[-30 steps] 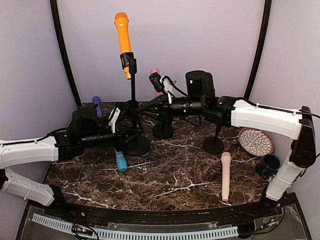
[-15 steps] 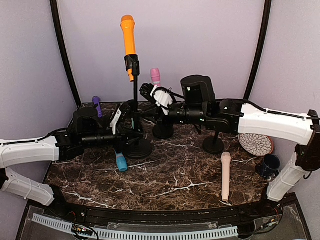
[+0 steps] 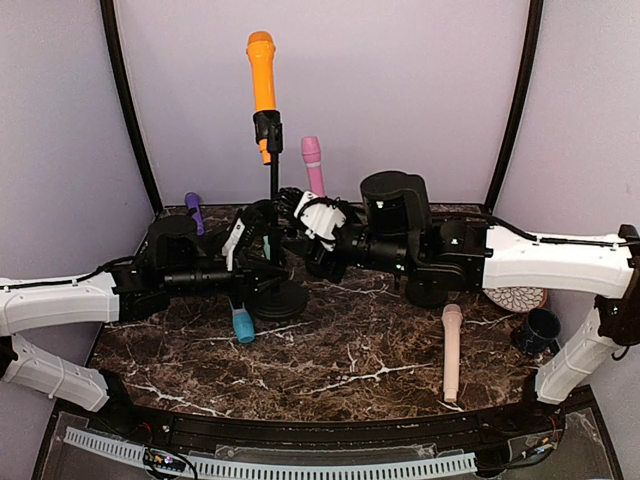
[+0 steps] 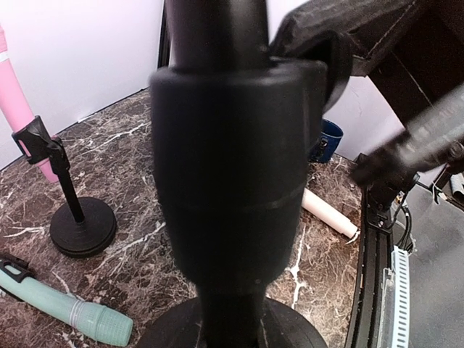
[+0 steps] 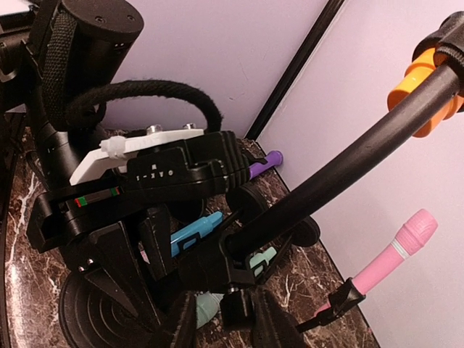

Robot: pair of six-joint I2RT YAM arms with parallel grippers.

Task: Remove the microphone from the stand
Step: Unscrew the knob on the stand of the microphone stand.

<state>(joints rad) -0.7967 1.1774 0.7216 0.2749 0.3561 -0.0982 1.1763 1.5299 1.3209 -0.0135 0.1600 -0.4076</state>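
The orange microphone [image 3: 262, 75] sits upright in the clip at the top of a tall black stand [image 3: 273, 190] with a round base [image 3: 277, 298]. My left gripper [image 3: 260, 262] is shut on the stand's lower pole; in the left wrist view the pole's collar [image 4: 225, 181] fills the frame and hides the fingers. My right gripper [image 3: 292, 207] is at the pole above the left one. In the right wrist view its jaws [image 5: 226, 330] stand open on either side of a black knob [image 5: 239, 308] on the stand, with the orange microphone [image 5: 428, 87] far up the pole.
A pink microphone [image 3: 313, 165] stands in a second stand just behind my right gripper. Blue [image 3: 242, 322], teal [image 4: 72, 312], purple [image 3: 193, 212] and beige [image 3: 451, 350] microphones lie on the marble table. A patterned plate [image 3: 515, 298] and a dark mug [image 3: 540, 328] are at the right.
My right gripper has stayed at the orange microphone's stand. The tall stand has stayed upright. The left gripper has stayed on the pole.
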